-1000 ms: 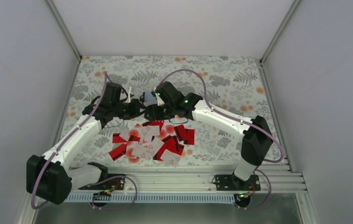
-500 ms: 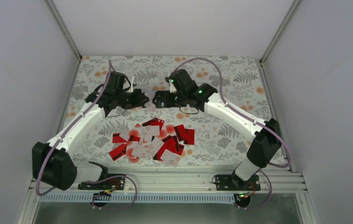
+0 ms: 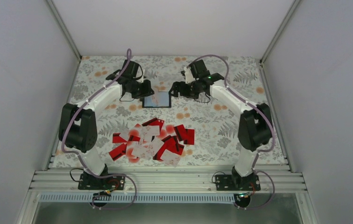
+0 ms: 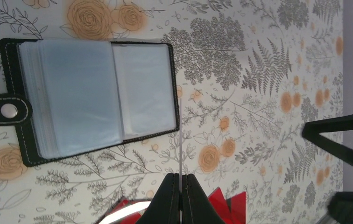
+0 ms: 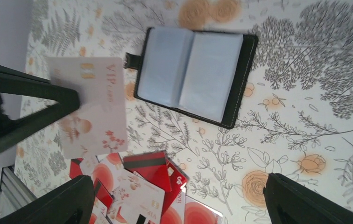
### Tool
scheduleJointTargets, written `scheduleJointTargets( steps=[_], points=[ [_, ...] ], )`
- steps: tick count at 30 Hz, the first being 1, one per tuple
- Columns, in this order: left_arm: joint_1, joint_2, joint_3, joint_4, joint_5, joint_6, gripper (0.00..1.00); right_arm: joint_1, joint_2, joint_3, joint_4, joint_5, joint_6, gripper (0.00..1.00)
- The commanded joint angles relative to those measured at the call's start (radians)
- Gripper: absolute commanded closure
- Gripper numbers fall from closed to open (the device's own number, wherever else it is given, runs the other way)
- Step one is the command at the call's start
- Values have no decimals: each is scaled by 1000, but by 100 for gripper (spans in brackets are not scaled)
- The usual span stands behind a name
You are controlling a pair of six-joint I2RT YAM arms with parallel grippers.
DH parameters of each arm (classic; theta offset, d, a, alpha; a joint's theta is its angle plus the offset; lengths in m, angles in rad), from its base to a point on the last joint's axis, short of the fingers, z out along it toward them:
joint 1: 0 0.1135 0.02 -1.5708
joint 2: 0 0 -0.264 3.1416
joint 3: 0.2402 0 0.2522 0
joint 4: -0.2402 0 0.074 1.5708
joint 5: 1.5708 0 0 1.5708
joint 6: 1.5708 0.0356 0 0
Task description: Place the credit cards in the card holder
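Observation:
The card holder (image 3: 156, 100) lies open and flat on the table, black with pale blue sleeves (image 5: 195, 74), its snap tab (image 4: 4, 110) pointing left. My left gripper (image 3: 148, 90) hovers at its left edge, shut on a white credit card (image 5: 95, 107) marked VIP; in the left wrist view that card (image 4: 180, 140) shows edge-on between the fingers of the left gripper (image 4: 180, 176). My right gripper (image 3: 176, 88) is just right of the holder, and in its own view the right gripper (image 5: 179, 179) is open and holds nothing. The other credit cards (image 3: 151, 142) lie heaped nearer the arm bases.
The floral table cover (image 3: 221, 116) runs to white walls at the back and both sides. A metal rail (image 3: 174, 179) carrying the arm bases lines the near edge. The heap of red and white cards (image 5: 142, 191) sits close below the holder.
Both arms swung toward the far side, the right one also to the right. The right gripper opened, and the card holder now lies open on the table. The left gripper kept its card.

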Motion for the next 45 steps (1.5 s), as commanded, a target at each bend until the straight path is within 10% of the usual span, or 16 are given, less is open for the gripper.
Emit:
scheduleJointTargets(
  steps=[1, 17, 45],
  points=[
    [25, 66, 40, 37, 18, 25, 98, -32, 111, 76, -11, -125, -19, 9],
    [128, 288, 93, 190, 216, 186, 98, -77, 359, 186, 76, -224, 89, 48],
    [130, 387, 80, 268, 248, 108, 98, -96, 550, 260, 99, -333, 96, 58]
  ],
)
